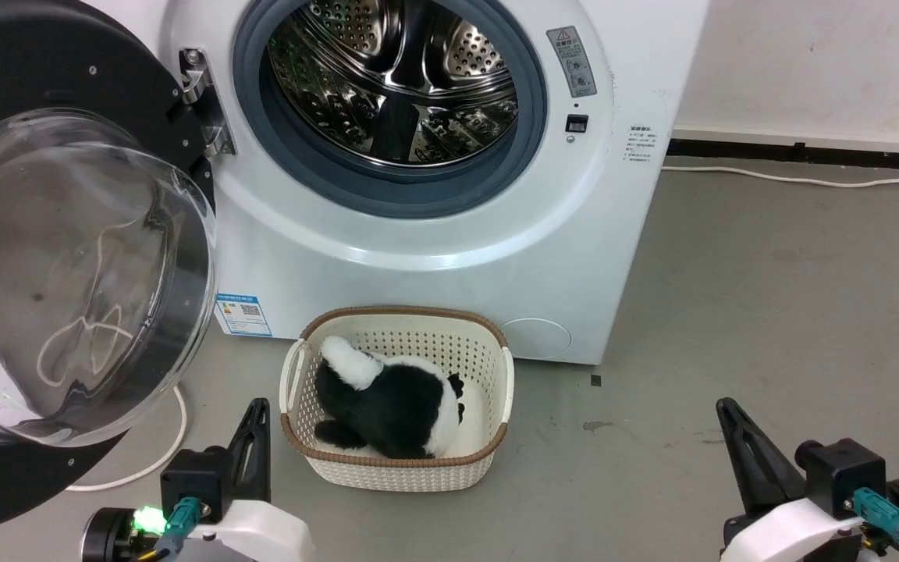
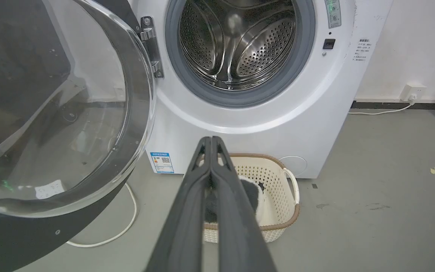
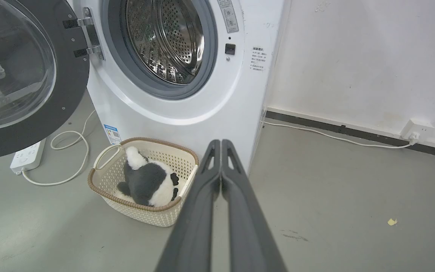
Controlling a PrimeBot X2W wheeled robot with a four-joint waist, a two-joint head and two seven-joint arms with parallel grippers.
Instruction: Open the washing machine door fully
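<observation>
The washing machine door (image 1: 67, 273) stands swung wide to the left, its black ring and bulging glass window facing me; it also appears in the left wrist view (image 2: 51, 113) and the right wrist view (image 3: 17, 71). The white washing machine (image 1: 449, 234) shows its steel drum (image 1: 395, 78) uncovered. My left gripper (image 1: 258, 407) rests low at the bottom left, shut with nothing in it, below and right of the door's rim and apart from it. My right gripper (image 1: 725, 407) is at the bottom right, shut and empty, far from the door.
A cream basket (image 1: 488, 460) holding a black-and-white plush toy (image 1: 391, 402) sits on the grey floor before the machine, between my grippers. A white cable (image 1: 161, 460) loops under the door. A power strip (image 3: 28, 156) lies left. Wall and socket (image 3: 415, 130) at right.
</observation>
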